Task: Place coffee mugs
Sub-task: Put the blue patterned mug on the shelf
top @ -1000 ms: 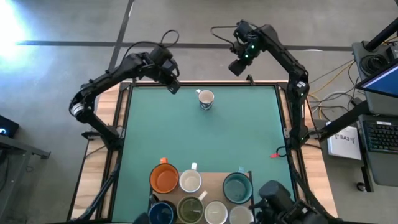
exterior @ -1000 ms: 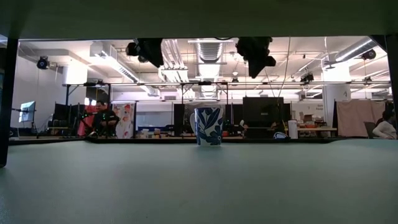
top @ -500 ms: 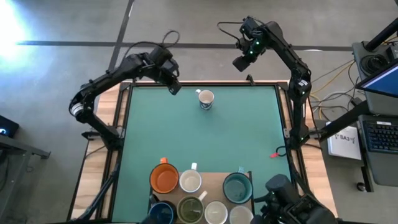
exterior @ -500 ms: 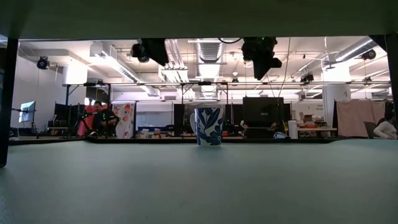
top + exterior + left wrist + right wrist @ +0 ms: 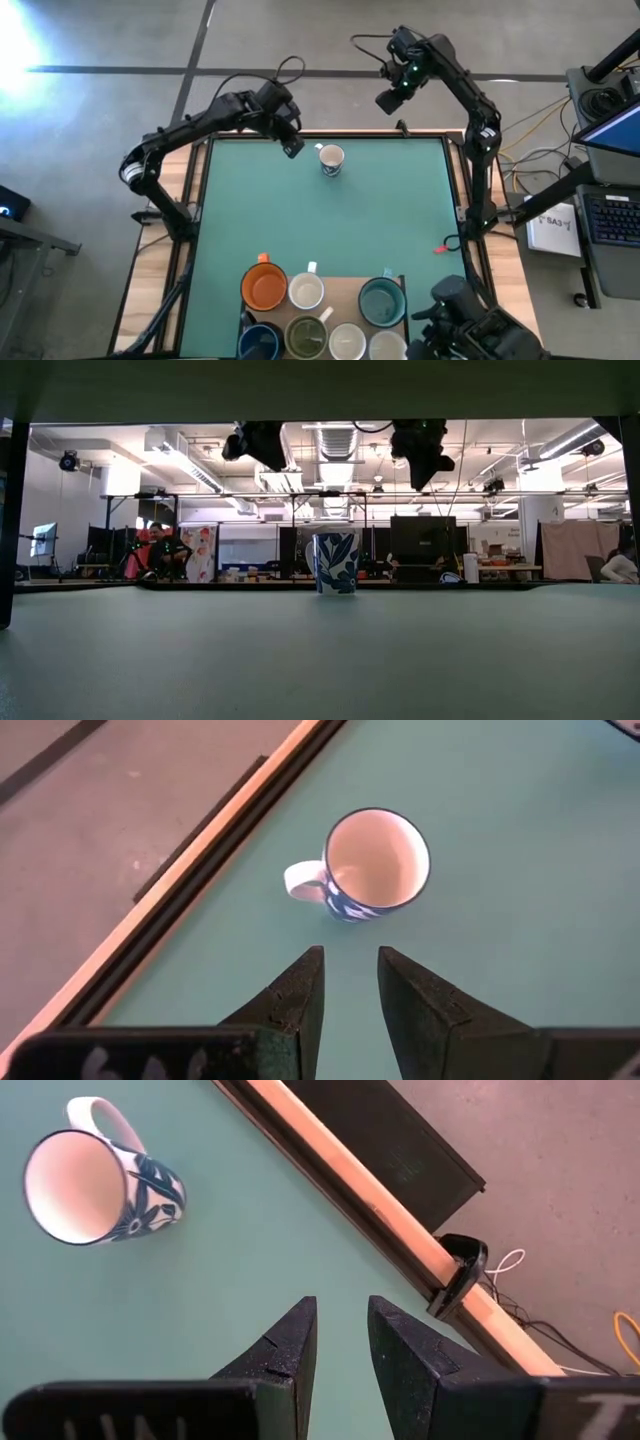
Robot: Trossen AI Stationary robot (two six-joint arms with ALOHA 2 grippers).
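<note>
- Room first: most of the green counter (image 5: 330,225) is bare, so you've got a wide open middle between the lone mug at the far edge and the cluster at the near edge.
- Wooden rails run along the counter's sides, and the patterned mug (image 5: 331,159) sits near the far rail, upright, touching nothing.
- Your left gripper (image 5: 293,148) hangs in the air just beside that mug over the far-left part of the counter; the right gripper (image 5: 388,100) is up high, out past the far edge.
- Both sets of fingers stand a narrow gap apart with nothing between them; the wrist views show that clearly.
- Mug look: white inside, dark rim, blue leaf pattern outside, white handle.
- Near edge: orange mug (image 5: 264,288), teal mug (image 5: 380,302), dark blue mug (image 5: 260,344), olive-green mug (image 5: 306,337) and three white ones, packed together partly on a brown board (image 5: 342,288).
- Only the high view shows that cluster. The low view gives you the leaf pattern side-on, plus a seated person (image 5: 165,552) in the room behind.
</note>
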